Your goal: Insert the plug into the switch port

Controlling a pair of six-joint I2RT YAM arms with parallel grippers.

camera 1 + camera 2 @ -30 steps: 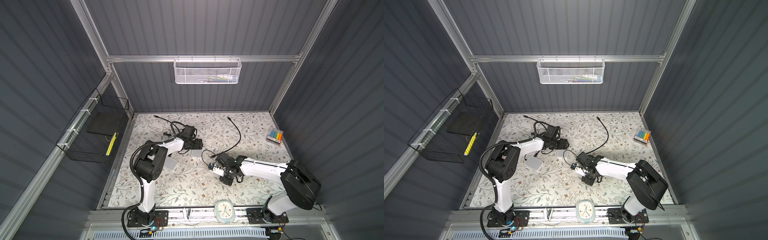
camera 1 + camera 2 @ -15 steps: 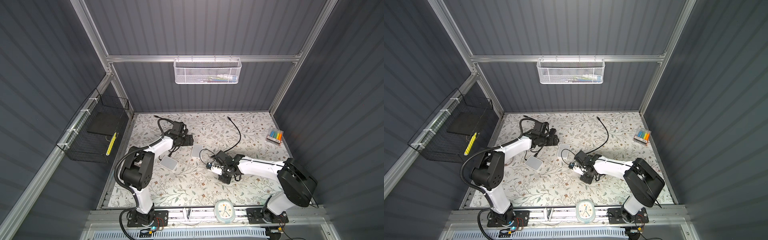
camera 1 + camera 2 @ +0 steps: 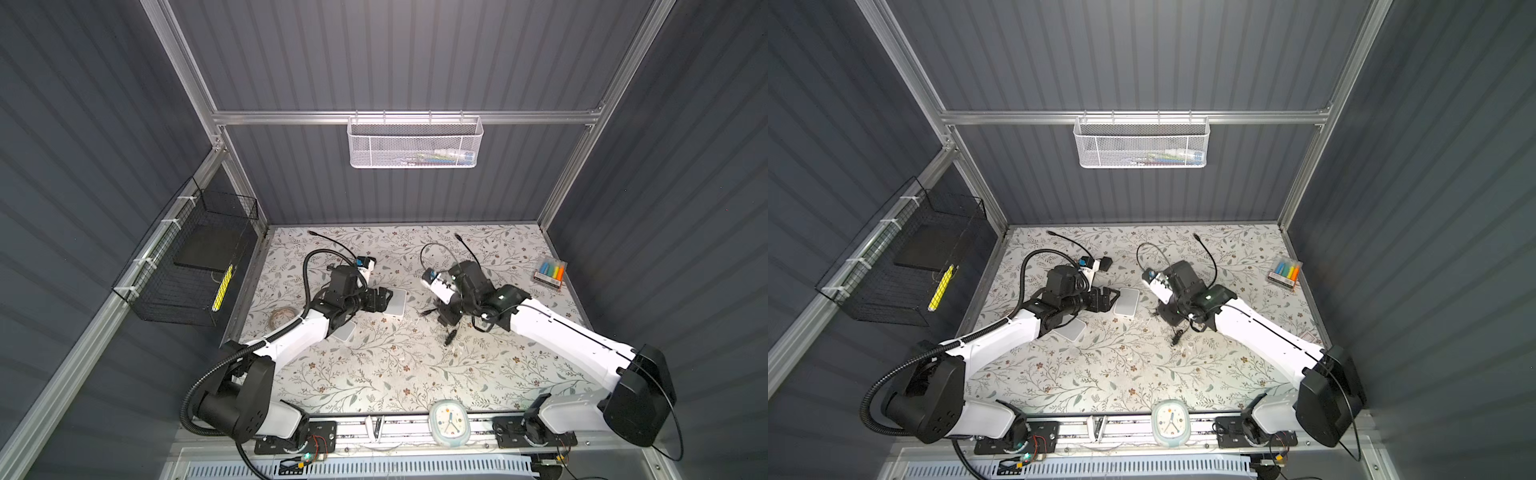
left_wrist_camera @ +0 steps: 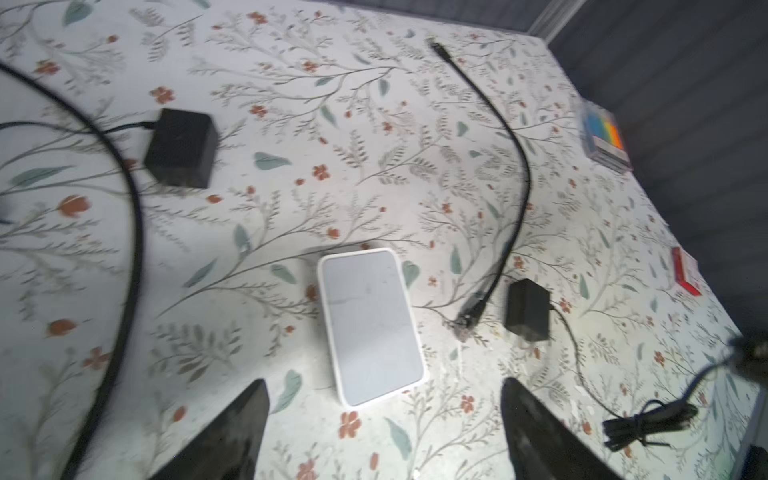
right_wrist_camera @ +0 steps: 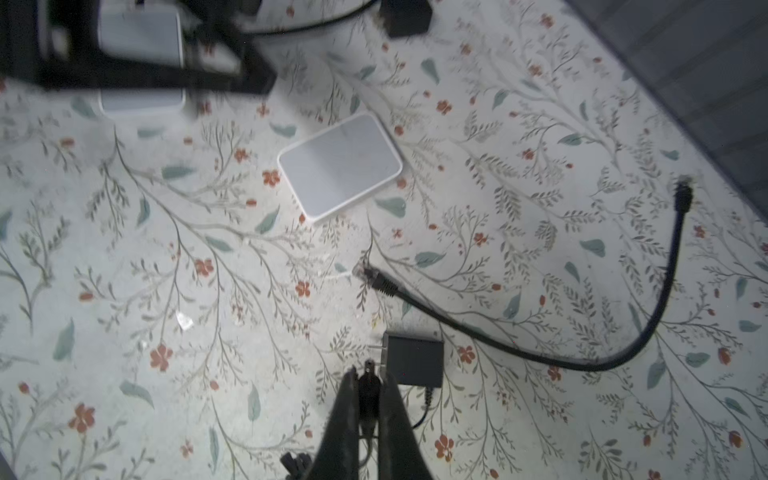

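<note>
The switch (image 3: 394,305) (image 3: 1126,302) is a flat white box lying mid-table. My left gripper (image 3: 384,299) (image 4: 384,386) stands open just left of it, jaws spread wider than its near end (image 4: 370,324), touching nothing. To the switch's right, my right gripper (image 3: 444,318) (image 5: 370,376) is shut on a small black plug (image 5: 368,384) with a thin cable. It is lifted clear of the table beside that cable's black adapter (image 5: 413,359). In the right wrist view the switch (image 5: 338,166) lies well ahead of the plug. Its port is hidden.
A black network cable (image 5: 582,361) curves back right; its clear-tipped end (image 5: 368,274) lies between the plug and the switch. A second white box (image 3: 344,332) sits under the left arm, another adapter (image 3: 1106,262) behind it. Crayons (image 3: 550,272) sit far right, a clock (image 3: 449,424) at the front.
My right gripper has shut on the small plug and lifted it. My left gripper swung away to the back left and has returned beside the switch, still open.
</note>
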